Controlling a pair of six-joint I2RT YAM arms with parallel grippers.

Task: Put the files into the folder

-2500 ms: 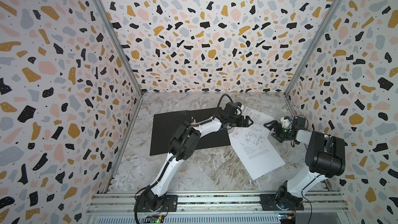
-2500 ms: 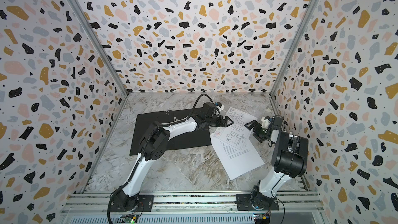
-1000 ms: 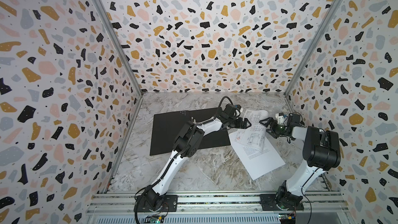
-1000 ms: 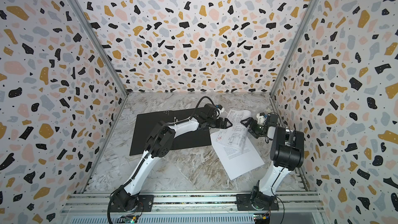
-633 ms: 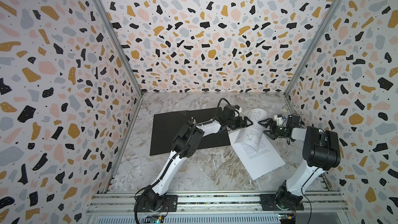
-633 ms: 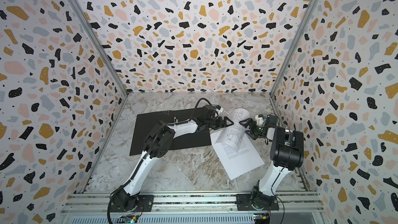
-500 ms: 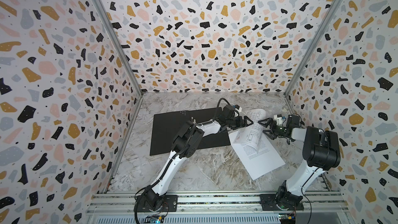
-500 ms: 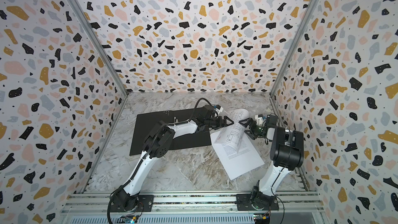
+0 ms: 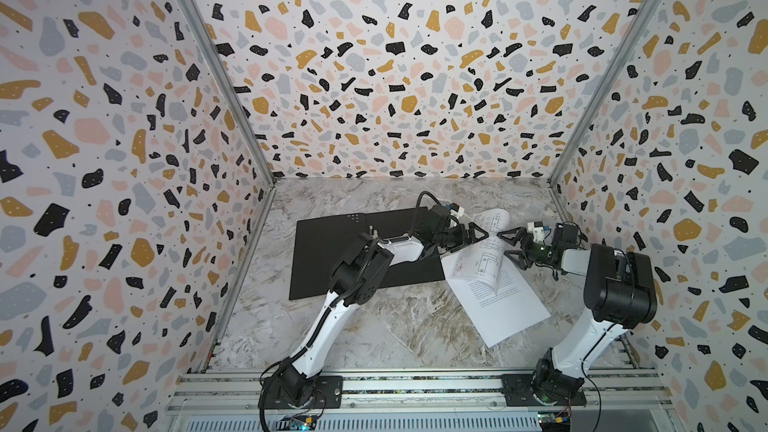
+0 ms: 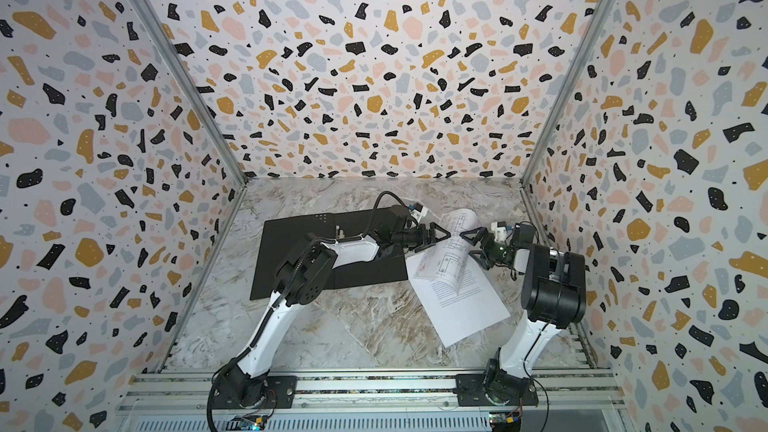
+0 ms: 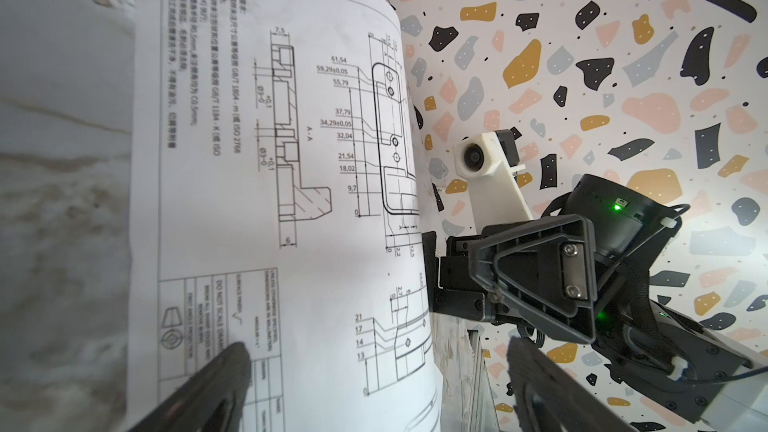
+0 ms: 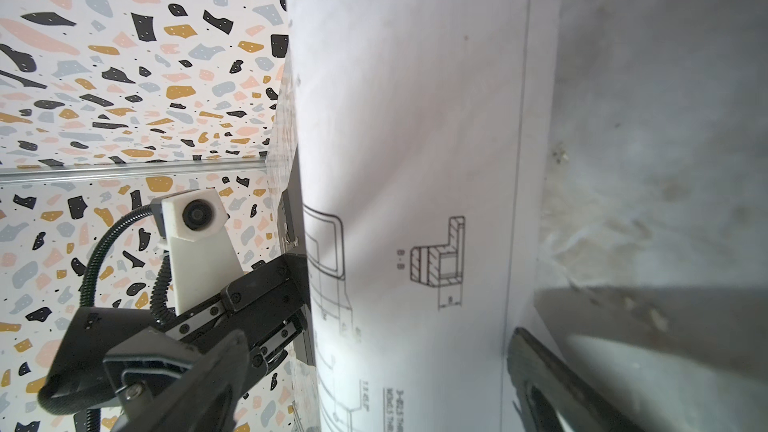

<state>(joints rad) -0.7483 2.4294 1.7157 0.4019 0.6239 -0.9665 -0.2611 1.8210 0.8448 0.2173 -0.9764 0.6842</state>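
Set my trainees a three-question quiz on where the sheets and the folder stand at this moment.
1. Choose: the drawing sheet is A) bowed up between the left gripper and right gripper, B) inside the folder, C) lying flat.
2. True or false: the folder lies closed.
3. Complete: the text sheet lies partly ___ the drawing sheet.
Key: 1 A; 2 false, the folder lies open, black side up; 3 under.
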